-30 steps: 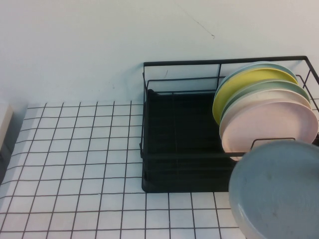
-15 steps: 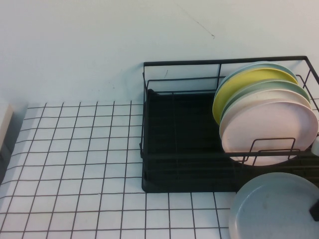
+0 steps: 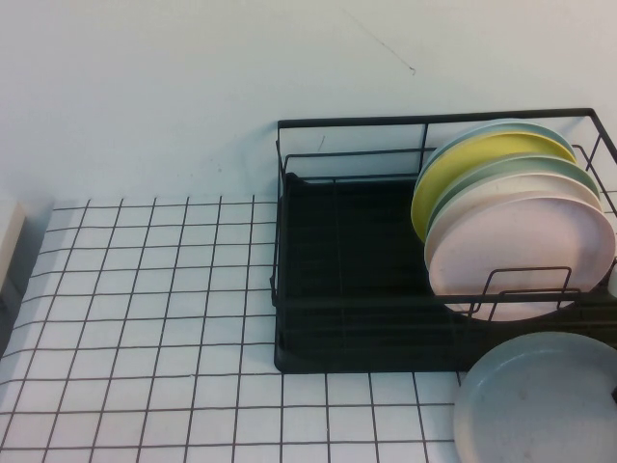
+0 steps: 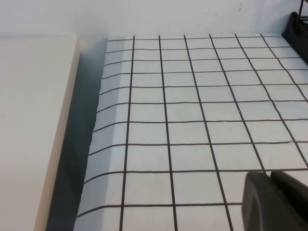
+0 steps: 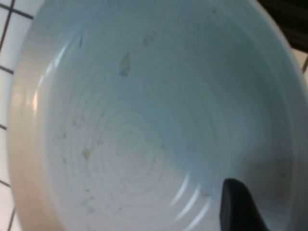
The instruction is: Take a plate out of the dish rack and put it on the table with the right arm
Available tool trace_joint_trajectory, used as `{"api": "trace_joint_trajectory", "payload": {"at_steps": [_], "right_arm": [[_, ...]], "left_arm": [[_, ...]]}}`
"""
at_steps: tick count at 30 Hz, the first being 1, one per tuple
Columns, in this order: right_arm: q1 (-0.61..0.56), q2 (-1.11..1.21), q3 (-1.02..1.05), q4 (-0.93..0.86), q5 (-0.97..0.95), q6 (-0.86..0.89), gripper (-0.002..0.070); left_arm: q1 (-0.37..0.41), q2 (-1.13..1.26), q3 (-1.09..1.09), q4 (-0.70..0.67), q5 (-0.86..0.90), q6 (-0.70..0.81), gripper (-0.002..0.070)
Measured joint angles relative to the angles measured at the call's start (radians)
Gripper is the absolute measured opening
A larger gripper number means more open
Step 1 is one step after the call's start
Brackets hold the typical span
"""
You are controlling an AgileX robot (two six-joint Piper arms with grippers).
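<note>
The pale grey-white plate (image 3: 540, 405) is held tilted in my right gripper over the gridded white table (image 3: 145, 318) at the front right, just in front of the black wire dish rack (image 3: 386, 121). It fills the right wrist view (image 5: 134, 120). There a black part of my right gripper (image 5: 240, 207) sits over the plate's inner face near the rim. In the high view only a black sliver of that gripper (image 3: 614, 394) shows at the right edge. My left gripper (image 4: 270, 175) hangs shut and empty over the table's left part, seen only in the left wrist view.
A pale pink plate (image 3: 525, 246), a yellow plate (image 3: 463, 164) and greenish plates (image 3: 511, 174) stand upright in the rack's right end. A pale slab (image 4: 33, 120) borders the table's left edge. A white wall rises behind.
The plate has come down and back from in front of the rack towards the front right of the table. The pink plate and the rack's front wire now show in full.
</note>
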Motion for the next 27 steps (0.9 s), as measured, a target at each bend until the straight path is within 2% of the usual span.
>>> {"api": "trace_joint_trajectory", "payload": {"at_steps": [5, 12, 15, 17, 19, 22, 27], "right_arm": [[0.000, 0.000, 0.000, -0.006, -0.015, 0.011, 0.0276], [0.000, -0.007, -0.010, -0.031, -0.017, 0.011, 0.0274], [0.000, -0.038, -0.019, -0.021, 0.014, -0.005, 0.0211], [0.000, -0.052, -0.021, 0.016, 0.064, -0.058, 0.0115], [0.000, -0.062, -0.016, 0.053, 0.115, -0.109, 0.0055], [0.000, -0.106, 0.002, 0.071, 0.138, -0.145, 0.0020], [0.000, -0.310, 0.005, 0.034, 0.131, -0.147, 0.0009]], "left_arm": [[0.000, 0.000, 0.000, 0.000, 0.000, 0.000, -0.0003], [0.000, 0.000, 0.000, 0.000, 0.000, 0.000, -0.0003], [0.000, 0.000, 0.000, 0.000, 0.000, 0.000, -0.0003], [0.000, 0.000, 0.000, 0.000, 0.000, 0.000, -0.0003], [0.000, 0.000, 0.000, 0.000, 0.000, 0.000, -0.0003], [0.000, 0.000, 0.000, 0.000, 0.000, 0.000, -0.0003], [0.000, 0.000, 0.000, 0.000, 0.000, 0.000, -0.0003]]}}
